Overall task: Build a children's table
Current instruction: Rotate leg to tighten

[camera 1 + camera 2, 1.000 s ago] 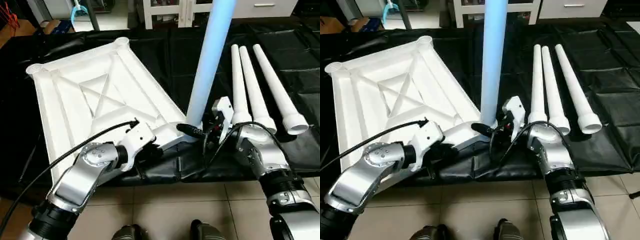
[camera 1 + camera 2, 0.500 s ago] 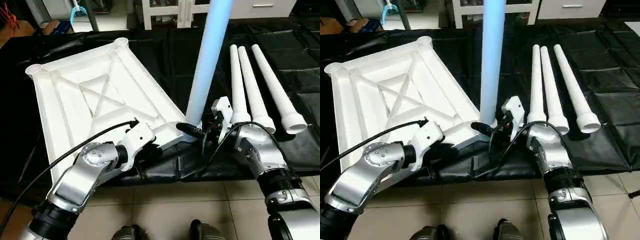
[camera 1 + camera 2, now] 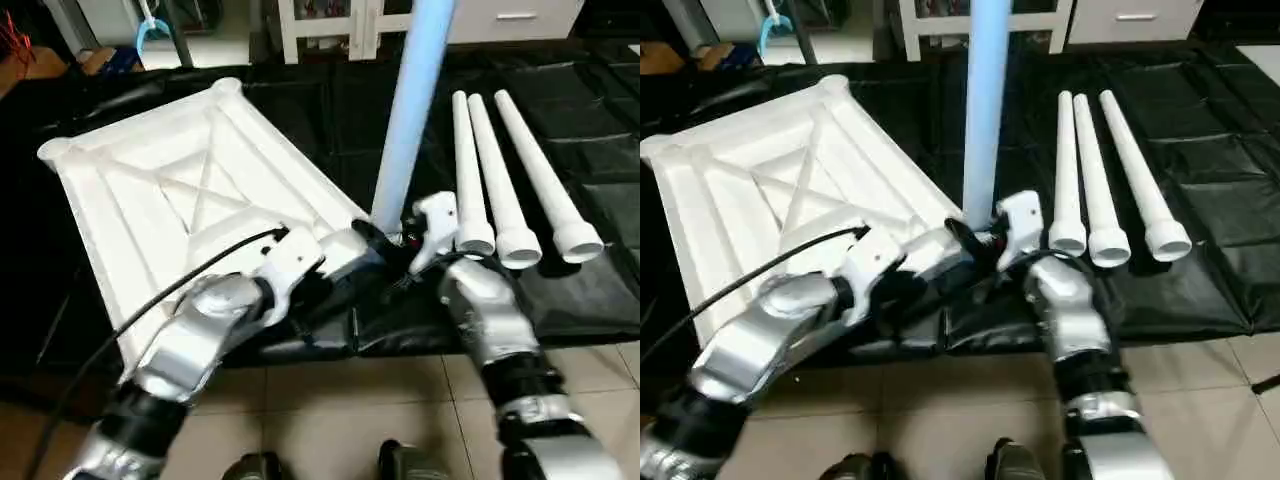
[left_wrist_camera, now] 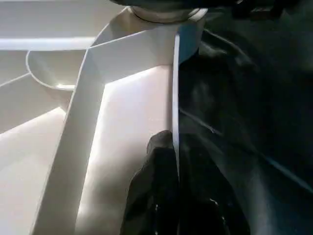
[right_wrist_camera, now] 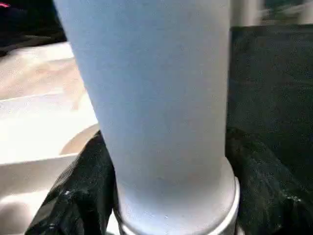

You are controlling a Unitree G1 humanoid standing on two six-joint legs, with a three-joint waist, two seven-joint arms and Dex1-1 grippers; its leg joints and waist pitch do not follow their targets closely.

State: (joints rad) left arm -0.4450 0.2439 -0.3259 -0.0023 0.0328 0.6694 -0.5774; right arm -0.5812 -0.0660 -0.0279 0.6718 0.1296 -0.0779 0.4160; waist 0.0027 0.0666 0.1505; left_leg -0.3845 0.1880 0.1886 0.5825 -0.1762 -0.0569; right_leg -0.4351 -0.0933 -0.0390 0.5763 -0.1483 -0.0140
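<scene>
The white tabletop (image 3: 200, 190) lies underside up on a black sheet, its X ribs showing. One pale leg (image 3: 405, 120) stands upright in the near right corner socket. My right gripper (image 3: 388, 238) is shut on the base of that leg; in the right wrist view the leg (image 5: 156, 98) sits between the black fingers (image 5: 73, 196). My left gripper (image 3: 320, 288) is at the near edge just left of that corner. It is shut on the tabletop's thin rim (image 4: 175, 98), a dark finger on each side.
Three more legs (image 3: 505, 180) lie side by side on the black sheet (image 3: 600, 120) to the right, wide ends toward me. Tiled floor (image 3: 350, 400) and my feet (image 3: 260, 465) are below. White furniture (image 3: 330, 20) stands at the back.
The whole picture has shifted and tilted, so the camera has moved. Both arms look closer and more bent, and each keeps its hold.
</scene>
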